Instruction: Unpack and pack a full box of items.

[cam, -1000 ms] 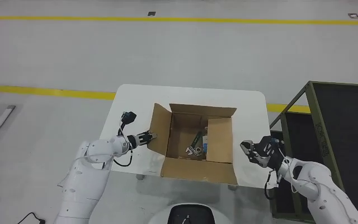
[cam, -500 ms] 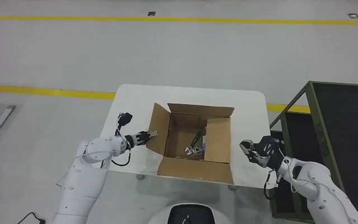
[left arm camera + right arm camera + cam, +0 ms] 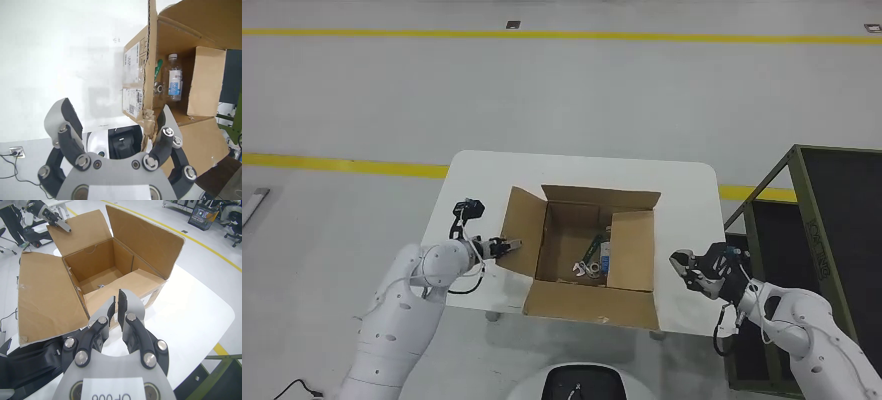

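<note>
Flap [image 3: 149,56] screens much of the box [image 3: 592,305] interior; left gripper [image 3: 116,109] gapes astride it. Right gripper [image 3: 118,298], nearly closed, holds nothing.

- Box [image 3: 587,255]: sitting on the bench [image 3: 682,190], between the two tools.
- Left tool [image 3: 510,243]: hovering at the box's left flap [image 3: 525,230], the flap's edge running between its fingers [image 3: 66,113].
- Right tool [image 3: 682,265]: hanging over the bench, just beside the box's right wall and apart from it.
- Bottle [image 3: 174,79] and metal fitting [image 3: 158,88]: lying inside the box, beyond the flap from the left tool, with the bottle lying farther in.
</note>
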You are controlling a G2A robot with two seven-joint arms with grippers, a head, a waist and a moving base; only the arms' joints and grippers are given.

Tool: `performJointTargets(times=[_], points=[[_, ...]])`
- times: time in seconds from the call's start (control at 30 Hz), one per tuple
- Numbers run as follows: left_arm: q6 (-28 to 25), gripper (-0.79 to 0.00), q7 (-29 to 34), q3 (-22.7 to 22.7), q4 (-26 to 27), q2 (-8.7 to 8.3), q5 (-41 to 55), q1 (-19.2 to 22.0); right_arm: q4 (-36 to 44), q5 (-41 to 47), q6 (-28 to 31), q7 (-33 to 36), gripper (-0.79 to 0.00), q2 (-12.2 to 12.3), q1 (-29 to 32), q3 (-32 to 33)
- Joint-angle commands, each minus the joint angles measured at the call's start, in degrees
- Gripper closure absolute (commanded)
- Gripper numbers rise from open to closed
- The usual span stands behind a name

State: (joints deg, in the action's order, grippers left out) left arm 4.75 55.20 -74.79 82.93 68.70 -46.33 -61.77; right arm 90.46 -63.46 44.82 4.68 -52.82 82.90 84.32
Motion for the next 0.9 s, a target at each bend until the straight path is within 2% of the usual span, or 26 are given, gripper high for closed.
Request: performJointTargets(times=[0.0,0.33,0.47,0.6,0.87], points=[[0.8,-0.785,0.4,0.6,0.1,-0.11,-2.9,0.1,0.0,-0.1,0.0,0.1,-0.080,0.0,0.0,0.1],[3.8,-0.785,1.4,3.8,1.2,-0.31,-14.0,1.0,0.1,-0.1,-0.1,0.2,-0.080,0.0,0.2,0.3],[4.9,-0.785,0.5,3.6,2.5,-0.25,-14.1,0.8,0.2,-0.1,-0.2,0.2,-0.080,0.0,0.5,0.4],[2.9,-0.785,-5.3,0.1,7.3,-0.16,-6.1,-0.7,0.9,-0.2,-0.3,0.6,-0.080,0.0,0.4,0.4],[-3.0,-0.785,-13.0,-5.6,14.6,-0.56,2.9,-4.8,1.8,-0.1,-0.3,0.9,-0.077,0.1,0.6,1.5]])
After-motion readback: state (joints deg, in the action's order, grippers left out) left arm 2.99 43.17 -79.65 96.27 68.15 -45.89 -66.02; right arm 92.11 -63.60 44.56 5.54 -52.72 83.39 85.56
